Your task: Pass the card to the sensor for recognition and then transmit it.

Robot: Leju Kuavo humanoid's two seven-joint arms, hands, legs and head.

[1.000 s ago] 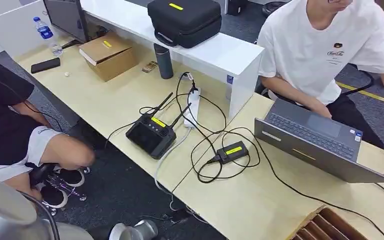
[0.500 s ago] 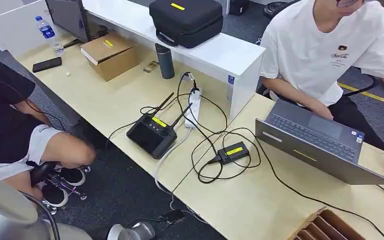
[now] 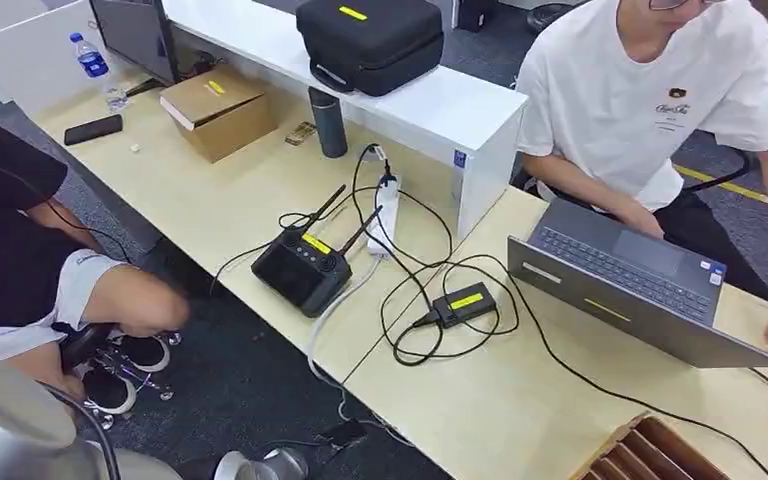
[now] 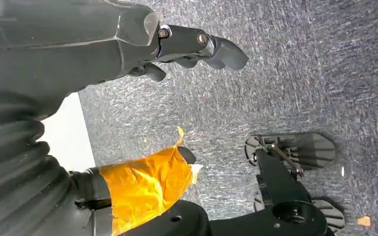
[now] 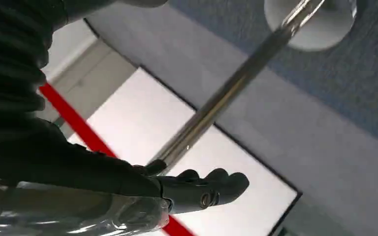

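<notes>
Grey carpet [image 4: 325,73] beyond left hand [image 4: 177,46], fingers spread, holding nothing. Right hand [image 5: 197,189] empty too, fingers extended, chrome pole [image 5: 226,93] just past fingertips.

No text resolves well enough to read. White T-shirt [image 3: 650,95] of the seated person: small dark chest emblem with lettering, too small to make out. Yellow label strips, markings illegible, on the black zip case [image 3: 370,40], brown cardboard box [image 3: 215,110], black antenna controller [image 3: 302,268] and small black box [image 3: 463,303]. Grey laptop [image 3: 630,285]: small blue sticker, unreadable.
</notes>
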